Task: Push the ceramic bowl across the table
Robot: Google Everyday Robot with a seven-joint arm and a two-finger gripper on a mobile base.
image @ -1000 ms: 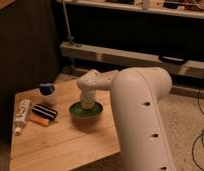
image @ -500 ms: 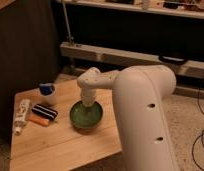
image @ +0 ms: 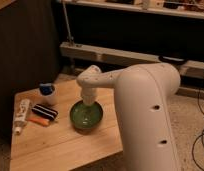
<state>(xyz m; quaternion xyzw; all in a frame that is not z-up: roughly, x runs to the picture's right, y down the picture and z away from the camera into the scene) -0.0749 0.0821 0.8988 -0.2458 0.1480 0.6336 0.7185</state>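
The green ceramic bowl (image: 86, 117) sits on the light wooden table (image: 55, 147), near its right side. My white arm reaches over from the right, and its wrist points straight down at the bowl. My gripper (image: 88, 103) holds the bowl's back rim, hidden below the wrist.
A small white cup with a blue top (image: 47, 93) stands at the table's back left. A white tube (image: 21, 116), a black striped packet (image: 45, 111) and an orange item (image: 39, 121) lie at the left. A metal shelf rail (image: 120, 55) runs behind. My arm's big white link (image: 150, 120) covers the table's right edge.
The bowl has tipped a little toward the table's front, with my gripper lifting its back rim.
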